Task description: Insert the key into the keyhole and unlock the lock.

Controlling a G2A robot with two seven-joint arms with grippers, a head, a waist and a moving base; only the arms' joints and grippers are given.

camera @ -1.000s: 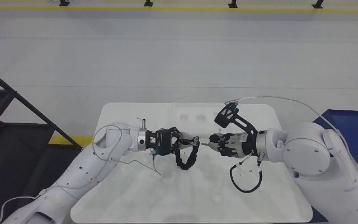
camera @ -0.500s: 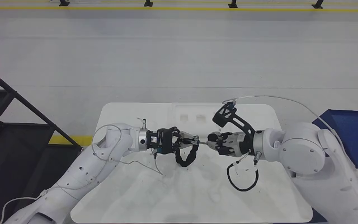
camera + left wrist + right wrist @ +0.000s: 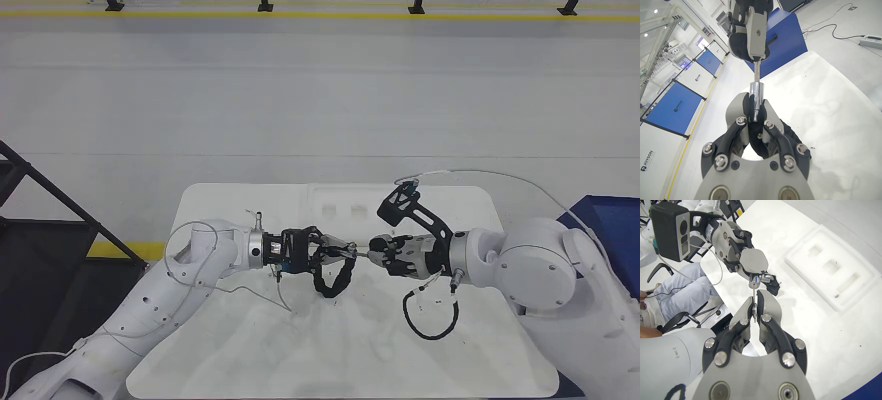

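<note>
Okay, your left gripper (image 3: 755,102) squeezes the lock (image 3: 757,91) tight, held up over the table (image 3: 829,94). Your right gripper (image 3: 755,297) pinches the key (image 3: 757,69). The key lies in line with the lock, tip at the keyhole (image 3: 754,285), so push straight in.

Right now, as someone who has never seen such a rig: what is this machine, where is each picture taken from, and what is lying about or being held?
This is a two-armed robot working at a white table. The top view looks down from a camera above its arms. The other two views come from a camera on each wrist, looking along that arm's own gripper. The left gripper is shut on a chrome lock. The right gripper is shut on a key, whose tip meets the lock's keyhole, above the table. I cannot tell how far in it sits. A white foam tray with hollow compartments lies on the table.
</note>
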